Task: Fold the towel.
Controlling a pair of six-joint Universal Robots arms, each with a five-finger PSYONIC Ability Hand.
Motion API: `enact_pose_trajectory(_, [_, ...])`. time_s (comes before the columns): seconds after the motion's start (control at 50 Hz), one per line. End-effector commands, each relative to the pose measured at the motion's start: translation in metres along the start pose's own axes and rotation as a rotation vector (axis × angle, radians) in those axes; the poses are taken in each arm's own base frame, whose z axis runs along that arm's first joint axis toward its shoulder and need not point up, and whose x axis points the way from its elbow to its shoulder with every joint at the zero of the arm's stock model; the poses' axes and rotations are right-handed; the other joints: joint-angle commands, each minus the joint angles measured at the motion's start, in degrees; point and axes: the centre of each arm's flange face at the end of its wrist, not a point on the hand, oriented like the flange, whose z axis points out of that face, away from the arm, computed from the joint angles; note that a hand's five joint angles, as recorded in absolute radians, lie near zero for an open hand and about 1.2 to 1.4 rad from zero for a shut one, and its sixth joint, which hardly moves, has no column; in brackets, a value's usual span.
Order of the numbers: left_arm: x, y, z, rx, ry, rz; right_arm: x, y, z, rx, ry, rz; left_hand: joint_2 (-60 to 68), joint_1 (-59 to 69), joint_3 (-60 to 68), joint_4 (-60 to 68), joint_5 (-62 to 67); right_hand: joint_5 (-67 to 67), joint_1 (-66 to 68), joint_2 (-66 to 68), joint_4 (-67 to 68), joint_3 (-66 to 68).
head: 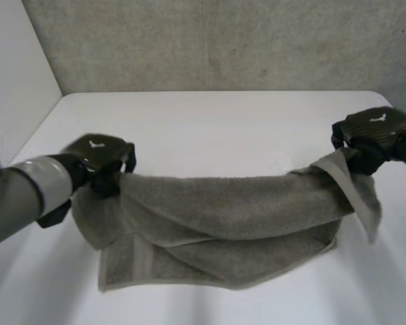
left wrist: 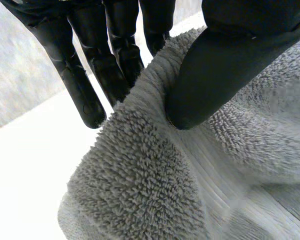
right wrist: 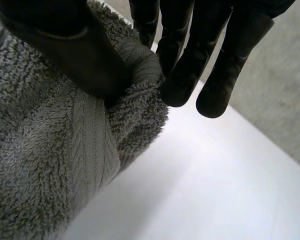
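Observation:
A grey towel (head: pixel 223 223) hangs in a sagging band between my two hands, its lower part resting on the white table (head: pixel 210 128). My left hand (head: pixel 101 159) grips the towel's left end; in the left wrist view the thumb (left wrist: pixel 215 75) presses the towel (left wrist: pixel 155 190) against the fingers (left wrist: pixel 107 65). My right hand (head: pixel 375 135) holds the right end a little higher, and a flap hangs below it. Its wrist view shows the thumb (right wrist: pixel 70 45) pinching the towel (right wrist: pixel 55 150) against the fingers (right wrist: pixel 190 55).
A grey concrete wall (head: pixel 223 40) rises behind the table's far edge. A white panel (head: pixel 13 74) stands at the left. Bare table stretches beyond the towel toward the wall.

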Motion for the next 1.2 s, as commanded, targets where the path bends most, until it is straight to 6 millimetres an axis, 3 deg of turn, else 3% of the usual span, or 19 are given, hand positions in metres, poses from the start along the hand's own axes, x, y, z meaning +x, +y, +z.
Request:
enact_pose_trajectory(0.02, [-0.01, 0.026, 0.069, -0.09, 0.025, -0.022, -0.002, 0.031, 0.071, -0.02, 0.001, 0.08, 10.23, 12.19, 10.38, 10.29, 11.45, 3.23, 4.21, 5.01, 2.64, 3.2])
enact_pose_trajectory(0.12, [-0.023, 0.02, 0.11, -0.031, 0.005, -0.013, 0.0, 0.031, 0.098, 0.001, 0.042, 0.107, 10.23, 12.19, 10.38, 10.29, 11.45, 3.23, 4.21, 5.01, 2.64, 3.2])
enact_pose_trajectory(0.28, [-0.031, 0.025, 0.153, 0.025, -0.01, 0.006, 0.007, 0.022, 0.138, 0.09, 0.094, 0.177, 10.23, 12.19, 10.38, 10.29, 11.45, 3.23, 4.21, 5.01, 2.64, 3.2])
enact_pose_trajectory(0.3, [-0.031, 0.025, 0.153, 0.025, -0.01, 0.006, 0.008, 0.022, 0.145, 0.101, 0.101, 0.184, 10.23, 12.19, 10.38, 10.29, 11.45, -3.54, -2.56, -1.76, -4.12, -3.57])
enact_pose_trajectory(0.32, [-0.031, 0.028, 0.158, 0.024, -0.008, 0.006, 0.008, 0.022, 0.145, 0.101, 0.101, 0.184, -8.07, -6.1, -7.91, -8.01, -6.85, -3.6, -2.63, -1.82, -4.19, -3.63])
enact_pose_trajectory(0.34, [-0.029, 0.03, 0.161, 0.024, -0.006, 0.009, 0.007, 0.024, 0.15, 0.101, 0.106, 0.189, -37.06, -35.09, -36.91, -37.0, -35.84, -20.59, -19.62, -18.81, -21.18, -20.62])
enact_pose_trajectory(0.36, [-0.029, 0.03, 0.161, 0.024, -0.006, 0.009, 0.007, 0.026, 0.154, 0.1, 0.109, 0.19, -37.35, -35.38, -37.2, -37.29, -36.13, -33.75, -32.78, -31.97, -34.34, -33.78])
enact_pose_trajectory(0.38, [-0.028, 0.03, 0.163, 0.025, -0.006, 0.009, 0.007, 0.026, 0.154, 0.1, 0.109, 0.19, -58.17, -56.2, -58.02, -58.11, -56.95, -33.88, -32.91, -32.1, -34.47, -33.91])
enact_pose_trajectory(0.42, [-0.028, 0.03, 0.163, 0.026, -0.008, 0.009, 0.006, 0.026, 0.156, 0.098, 0.13, 0.184, -59.77, -57.81, -59.62, -59.71, -58.55, -66.77, -65.79, -64.99, -67.36, -66.8])
enact_pose_trajectory(0.56, [-0.03, 0.019, 0.155, 0.044, -0.034, 0.002, 0.012, 0.015, 0.147, 0.119, 0.159, 0.178, -59.77, -57.81, -59.62, -59.71, -58.55, -66.77, -65.79, -64.99, -67.36, -66.8])
enact_pose_trajectory(0.6, [-0.03, 0.007, 0.142, 0.063, -0.033, -0.006, 0.016, 0.01, 0.142, 0.131, 0.166, 0.177, -59.77, -57.81, -59.62, -59.71, -58.55, -66.77, -65.79, -64.99, -67.36, -66.8])
enact_pose_trajectory(0.72, [-0.025, 0.004, 0.119, 0.049, -0.014, -0.01, 0.02, 0.002, 0.124, 0.156, 0.17, 0.17, -57.2, -55.24, -57.05, -57.14, -55.98, -66.77, -65.79, -64.99, -67.36, -66.8])
enact_pose_trajectory(0.76, [-0.019, 0.01, 0.105, 0.025, 0.002, -0.014, 0.021, 0.001, 0.12, 0.167, 0.164, 0.169, -54.19, -52.23, -54.04, -54.13, -52.98, -66.77, -65.79, -64.99, -67.36, -66.8])
enact_pose_trajectory(0.94, [-0.004, 0.045, 0.088, -0.064, 0.022, -0.029, 0.017, 0.014, 0.103, 0.174, 0.157, 0.106, -34.69, -32.73, -34.54, -34.63, -33.48, -66.77, -65.79, -64.99, -67.36, -66.8])
enact_pose_trajectory(1.2, [-0.009, 0.066, 0.09, -0.07, -0.008, 0.032, 0.0, 0.04, 0.097, 0.12, 0.14, 0.048, -35.33, -33.37, -35.18, -35.27, -34.12, -66.77, -65.79, -64.99, -67.36, -66.8])
